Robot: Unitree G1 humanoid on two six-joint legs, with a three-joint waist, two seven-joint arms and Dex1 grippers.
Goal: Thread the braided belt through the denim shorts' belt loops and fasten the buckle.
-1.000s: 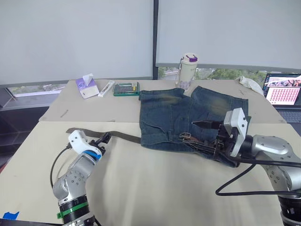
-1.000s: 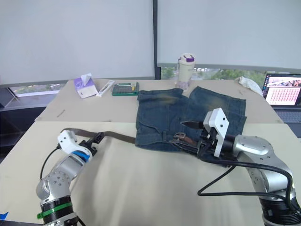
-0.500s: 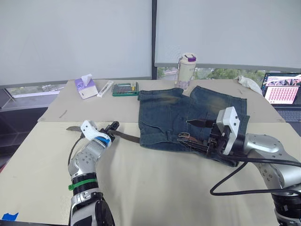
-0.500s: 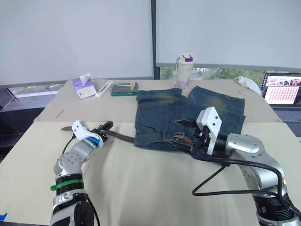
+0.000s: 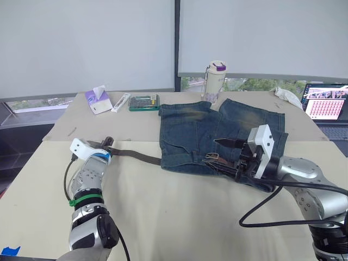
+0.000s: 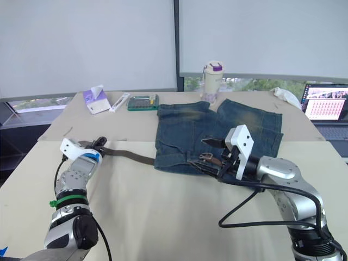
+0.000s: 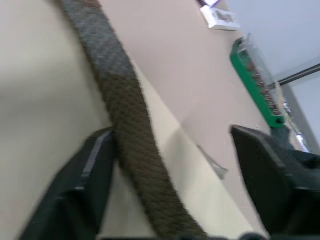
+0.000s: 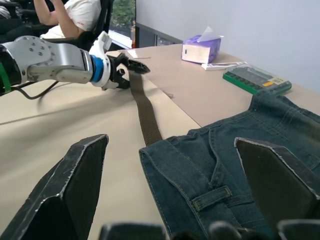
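Two claws at work over a belt and a pair of shorts on the counter.

Faded denim shorts (image 5: 217, 138) lie flat on the cream counter (image 5: 179, 217), waistband toward the robot, with the brown braided belt (image 5: 136, 156) running out from their left edge across the counter. At the belt's free end, the left claw (image 5: 104, 143) sits spread wide, with the strap passing between its fingers (image 7: 85, 180) and touching the inner face of one; it is not closed on the strap. Near the middle of the waistband lies the metal buckle (image 5: 213, 157), and the right claw (image 5: 232, 154) hovers just beside it, fingers well apart and holding nothing. Farther back stand a tissue box (image 5: 98, 99), a green case (image 5: 144, 102) and a bottle (image 5: 215, 80); a laptop (image 5: 326, 109) sits at the right.
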